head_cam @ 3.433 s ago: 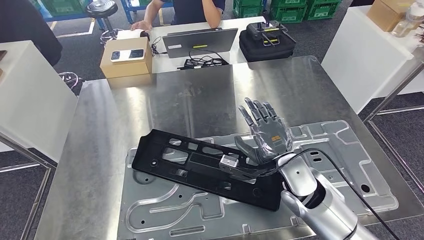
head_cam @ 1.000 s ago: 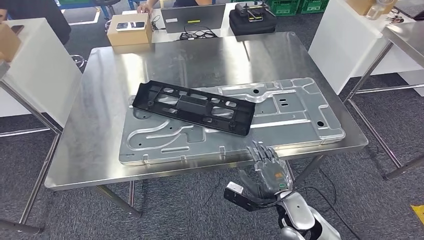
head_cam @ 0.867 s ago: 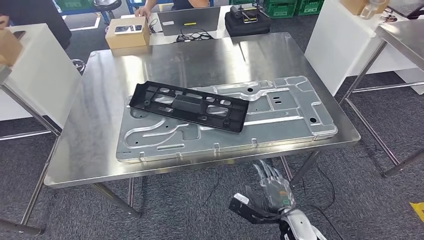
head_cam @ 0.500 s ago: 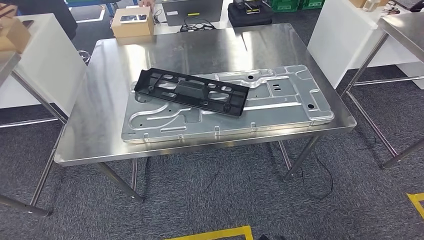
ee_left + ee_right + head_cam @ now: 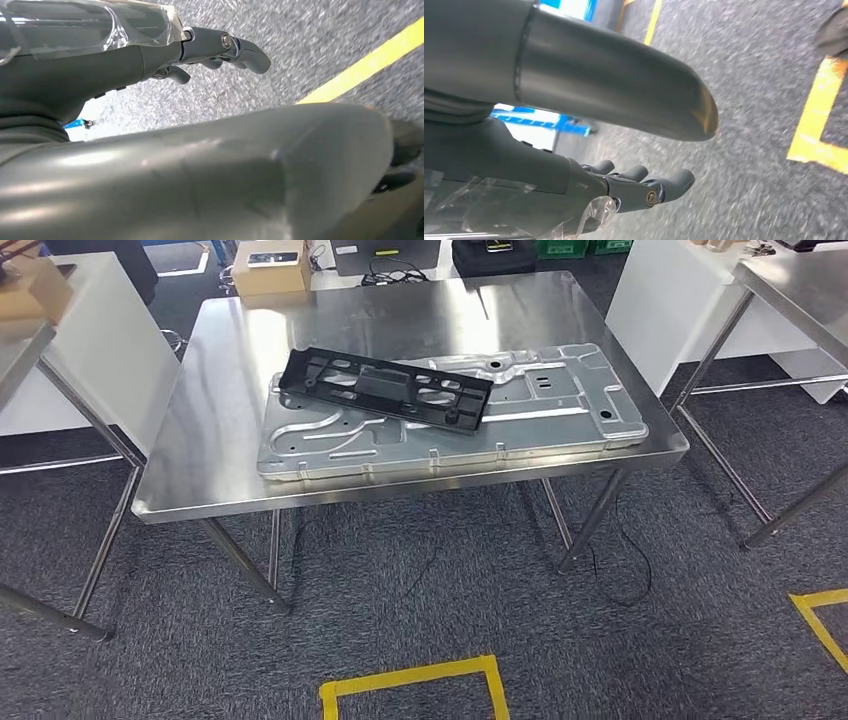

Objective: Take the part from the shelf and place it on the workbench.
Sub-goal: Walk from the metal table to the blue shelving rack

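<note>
The black plastic part (image 5: 385, 388), a long frame with cut-outs, lies flat across a grey stamped metal plate (image 5: 560, 410) on the steel workbench (image 5: 225, 420), which stands some way ahead of me in the head view. My left hand (image 5: 125, 60) hangs over grey carpet, its dark fingers (image 5: 235, 45) held apart from the thick thumb, holding nothing. My right hand (image 5: 499, 160) also hangs above the floor, fingers (image 5: 659, 187) extended and apart from the thumb, with nothing in it.
A cardboard box (image 5: 270, 268) sits on a table behind the bench. White tables stand at the left (image 5: 110, 350) and right (image 5: 660, 300), and another steel table (image 5: 800, 300) at far right. Yellow tape (image 5: 410, 680) marks the carpet in front of me.
The whole view has drawn back from the bench. My right hand, earlier beside the part, let go and dropped out of the head view. The part stays on the plate.
</note>
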You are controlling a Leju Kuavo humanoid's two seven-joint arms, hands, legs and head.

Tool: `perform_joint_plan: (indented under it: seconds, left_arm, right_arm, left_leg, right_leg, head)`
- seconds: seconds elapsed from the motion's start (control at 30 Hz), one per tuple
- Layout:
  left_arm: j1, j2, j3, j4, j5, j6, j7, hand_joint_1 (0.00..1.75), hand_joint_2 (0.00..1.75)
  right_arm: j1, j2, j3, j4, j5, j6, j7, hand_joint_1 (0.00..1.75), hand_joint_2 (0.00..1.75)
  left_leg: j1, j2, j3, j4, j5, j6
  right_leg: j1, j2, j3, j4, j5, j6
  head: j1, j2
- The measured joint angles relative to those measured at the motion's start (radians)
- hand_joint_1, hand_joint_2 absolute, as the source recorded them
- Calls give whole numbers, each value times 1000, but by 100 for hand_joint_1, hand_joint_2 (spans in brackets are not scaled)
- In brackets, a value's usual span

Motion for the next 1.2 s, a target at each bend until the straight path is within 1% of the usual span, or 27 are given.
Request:
perform_joint_plan:
  seconds: [0.03,0.07,0.13,0.17,0.2,0.27,0.3,0.33,0.37,0.4,0.43,0.5,0.53,0.57,0.63,0.67,0.7,0.8,0.83,0.87,0.9,0.93,0.97,1.0,1.03,1.13,1.2]
  left_arm:
    - [-4,1,-1,0,0,-1,0,0,0]
    - [-7,2,-3,0,1,-2,1,0,0]
    - [-11,6,-6,0,1,-4,4,0,0]
    - [-10,7,-7,0,3,-5,5,0,0]
    - [-10,8,-8,0,5,-5,7,0,0]
    - [-9,8,-9,0,13,-5,7,0,0]
    - [-9,8,-9,0,17,-5,6,0,0]
    - [-9,8,-9,0,21,-5,4,0,0]
    - [-9,8,-9,0,24,-5,3,0,0]
    - [-8,8,-9,0,27,-5,2,0,0]
    - [-9,9,-9,0,30,-5,1,0,0]
    - [-12,12,-10,0,37,-5,-4,0,0]
    - [-15,14,-10,0,40,-5,-7,0,0]
    - [-18,15,-9,0,42,-5,-9,0,0]
    - [-21,16,-9,0,45,-7,-9,0,0]
    - [-19,16,-10,0,47,-8,-8,0,0]
    - [-17,16,-10,0,48,-9,-6,0,0]
    - [-14,14,-13,0,50,-8,-4,0,0]
    - [-13,14,-14,0,50,-8,-2,0,0]
    - [-12,14,-15,0,50,-8,-1,0,0]
    - [-12,14,-15,0,50,-8,1,0,0]
    - [-13,14,-16,0,51,-8,2,0,0]
    - [-14,14,-16,0,51,-7,2,0,0]
    - [-15,14,-16,0,52,-7,3,0,0]
    - [-15,14,-16,0,53,-6,3,0,0]
    - [-15,14,-16,0,56,-3,3,0,0]
    - [-16,14,-17,0,59,-2,3,0,0]
  right_arm:
    - [-2,9,-7,11,-3,-4,-15,0,0]
    - [-3,16,-12,21,-5,-8,-27,0,0]
    - [-3,29,-20,40,-7,-12,-38,0,0]
    - [-3,33,-26,50,-7,-14,-42,0,0]
    - [-4,37,-33,61,-4,-15,-46,0,0]
    - [-8,43,-45,83,7,-19,-57,0,0]
    - [-8,46,-46,90,14,-21,-62,0,0]
    - [-8,47,-46,96,20,-23,-64,0,0]
    - [-8,48,-46,100,25,-24,-65,0,0]
    - [-8,49,-46,104,27,-25,-65,0,44]
    - [-9,52,-46,107,29,-27,-65,0,87]
    - [-11,61,-46,112,29,-32,-68,0,175]
    - [-11,66,-46,113,31,-34,-71,0,175]
    - [-11,69,-46,114,34,-35,-74,0,175]
    - [-10,70,-46,118,39,-39,-76,0,175]
    - [-11,71,-45,120,38,-42,-75,0,175]
    - [-11,72,-45,122,35,-47,-74,0,175]
    - [-10,76,-45,128,19,-58,-73,0,175]
    - [-9,77,-45,130,16,-60,-73,0,175]
    - [-9,77,-45,131,14,-63,-73,0,131]
    - [-9,77,-45,133,12,-65,-73,0,87]
    - [-9,77,-45,135,9,-67,-73,0,44]
    - [-8,77,-45,136,7,-68,-73,0,0]
    - [-8,77,-45,137,3,-69,-73,0,0]
    - [-8,77,-45,138,0,-71,-73,0,0]
    - [-9,79,-45,140,-16,-78,-72,0,0]
    - [-10,82,-45,143,-23,-83,-70,0,0]
  left_leg:
    - [-3,1,-8,4,10,-5]
    - [-4,2,-15,6,21,-8]
    - [0,0,-30,17,23,-16]
    - [4,-1,-42,44,-6,-22]
    - [8,-3,-59,93,-55,-29]
    - [14,-4,-97,240,-166,-39]
    - [15,-4,-109,307,-194,-40]
    - [15,-4,-109,350,-196,-37]
    - [13,-4,-94,356,-173,-30]
    - [9,-4,-63,327,-140,-19]
    - [1,-5,-12,262,-113,-3]
    - [-23,-3,110,84,-108,31]
    - [-34,-2,154,12,-120,42]
    - [-41,-2,175,-31,-130,48]
    - [-38,-4,174,-64,-119,56]
    - [-33,-4,170,-72,-106,60]
    - [-28,-5,164,-79,-93,63]
    - [-25,-4,140,-78,-70,59]
    - [-24,-3,131,-75,-66,56]
    - [-23,-2,124,-69,-63,53]
    - [-22,-2,116,-62,-61,51]
    - [-20,-1,111,-54,-60,49]
    - [-22,0,104,-43,-61,46]
    - [-23,1,97,-32,-62,42]
    - [-25,4,90,-23,-63,38]
    - [-24,12,78,-10,-64,22]
    - [-18,6,54,46,-103,5]
  right_leg:
    - [0,2,34,-58,-16,-6]
    - [2,4,46,-88,-24,-15]
    - [2,4,28,-86,-16,-35]
    - [2,2,16,-83,-7,-43]
    - [3,1,4,-83,3,-51]
    - [11,-2,-22,-82,23,-61]
    - [15,-2,-36,-81,32,-64]
    - [21,-3,-50,-81,42,-66]
    - [27,-3,-64,-81,53,-67]
    - [33,-2,-77,-81,64,-69]
    - [36,-1,-88,-81,74,-70]
    - [38,-4,-100,-81,92,-66]
    - [36,-7,-104,-81,100,-61]
    - [36,-11,-107,-82,108,-55]
    - [37,-12,-116,-84,119,-44]
    - [37,-9,-125,-70,106,-38]
    - [37,-4,-141,-34,77,-32]
    - [24,3,-214,173,-50,-7]
    - [20,3,-221,215,-69,0]
    - [17,3,-206,214,-67,5]
    - [15,3,-169,170,-48,9]
    - [13,2,-116,96,-20,10]
    - [13,0,-65,14,1,9]
    - [14,-1,-29,-49,15,1]
    - [16,-1,-12,-85,21,-9]
    - [17,8,-16,-98,30,-40]
    - [12,14,-19,-102,38,-53]
  head:
    - [0,0]
    - [0,0]
    - [-1,0]
    - [-1,0]
    - [-1,0]
    - [-1,0]
    - [-1,0]
    - [-1,0]
    - [-1,0]
    - [-1,0]
    - [-1,0]
    - [-2,0]
    - [-3,0]
    - [-4,0]
    - [-5,0]
    - [-4,0]
    - [-4,0]
    - [-2,0]
    - [-2,0]
    - [-2,0]
    - [-2,0]
    - [-2,0]
    - [-2,0]
    - [-2,0]
    - [-2,0]
    - [-2,0]
    - [-3,0]
